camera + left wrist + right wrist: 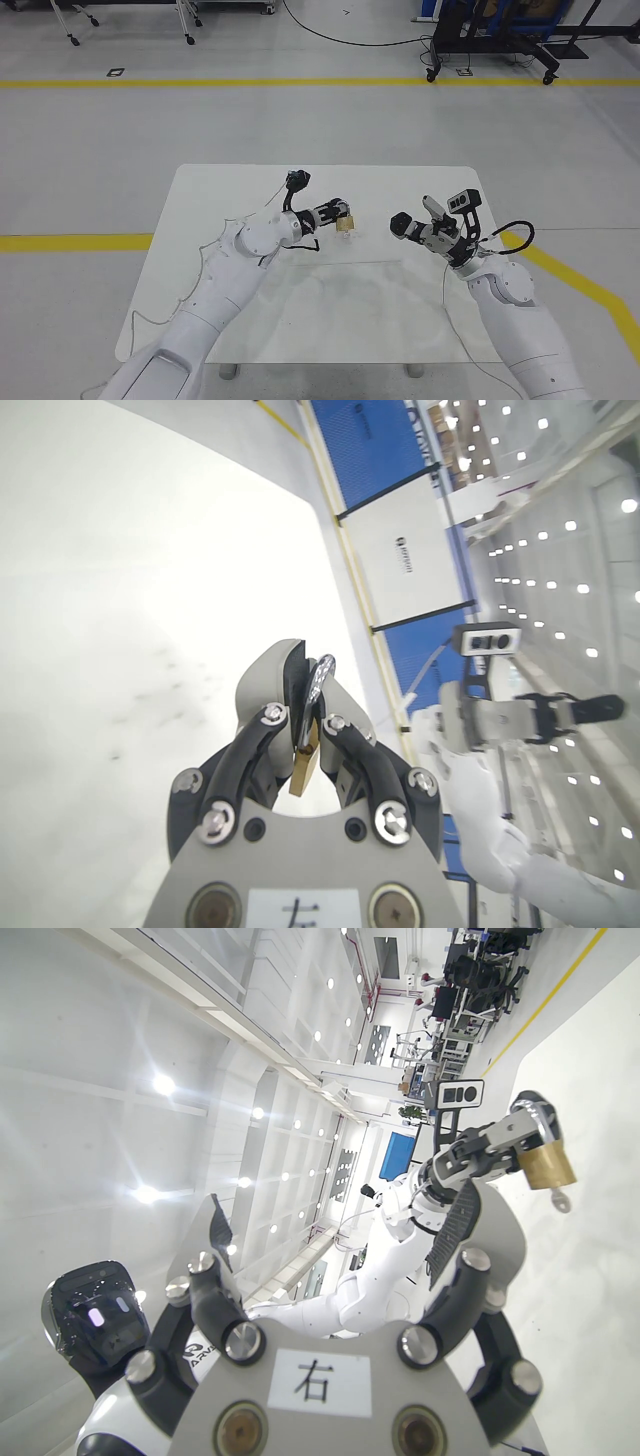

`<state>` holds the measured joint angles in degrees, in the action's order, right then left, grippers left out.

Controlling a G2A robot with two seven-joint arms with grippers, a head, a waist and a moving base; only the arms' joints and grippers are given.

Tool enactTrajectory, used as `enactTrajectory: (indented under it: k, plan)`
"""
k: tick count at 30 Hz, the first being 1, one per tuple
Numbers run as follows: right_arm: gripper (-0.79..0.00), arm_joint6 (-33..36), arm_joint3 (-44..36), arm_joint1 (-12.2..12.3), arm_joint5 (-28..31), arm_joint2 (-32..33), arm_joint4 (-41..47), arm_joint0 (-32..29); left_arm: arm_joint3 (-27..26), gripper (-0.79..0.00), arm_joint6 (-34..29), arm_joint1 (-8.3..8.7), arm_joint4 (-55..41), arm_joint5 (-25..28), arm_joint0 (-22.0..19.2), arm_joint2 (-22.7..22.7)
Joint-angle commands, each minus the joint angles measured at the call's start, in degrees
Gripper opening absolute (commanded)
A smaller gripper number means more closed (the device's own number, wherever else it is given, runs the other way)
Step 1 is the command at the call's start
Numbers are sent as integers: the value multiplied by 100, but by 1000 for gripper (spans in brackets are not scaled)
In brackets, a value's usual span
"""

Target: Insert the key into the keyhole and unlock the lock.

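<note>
lock [547, 1168]: brass block, shackle pinched by left fingers [265, 680]
key [561, 1201]: in base, pointing away from fingers
right fingers [452, 1223]: spread, empty

— What's the left hand [314, 674] got?
— Its two fingers [270, 685] are pressed together on the shiny shackle [322, 665] of a brass lock [305, 765]. The lock's body lies back between the black links [235, 755], towards the wrist.
— And beneath it?
— The white desk [125, 575], with its rounded corner beyond the fingertips.
— Anything further off?
— The right hand [597, 707], well apart, with blue panels [375, 450] behind.
</note>
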<state>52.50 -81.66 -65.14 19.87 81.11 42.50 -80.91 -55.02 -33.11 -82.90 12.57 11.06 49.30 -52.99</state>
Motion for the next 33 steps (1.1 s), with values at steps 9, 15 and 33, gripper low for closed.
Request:
enactTrajectory:
  k: [9, 15, 33]
  plan:
    - [0, 0, 0, 0, 0, 0, 0, 0, -22, 0, -177, 10, 382, -262, -11, 74]
    - [0, 0, 0, 0, 0, 0, 0, 0, -188, 0, -230, 132, -15, -104, 46, -445]
    - [0, -722, -519, 13, 96, 783, 791, 254, -1560, 0, 3066, 485, 1046, 791, 1237, -1849]
